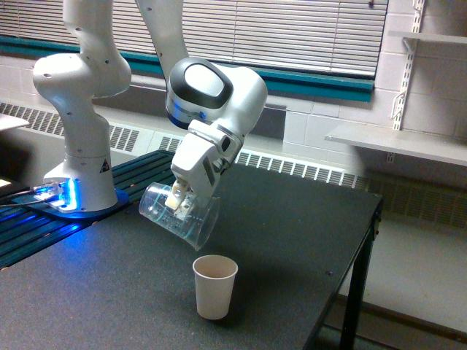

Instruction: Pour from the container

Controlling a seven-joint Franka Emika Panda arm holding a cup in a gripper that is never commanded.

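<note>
Arm [109,14] top cut off.

light: even indoor, fairly bright | glow: blue at arm base [62,195] (far left) | shadows: soft on dark table [292,240] | focus: sharp, slight grain | glare: faint on cup [179,216]

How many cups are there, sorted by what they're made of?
Clear plastic cup, tipped over in the end effector: 1
Cream paper cup, upright on the black table: 1
Total: 2 cups
</note>
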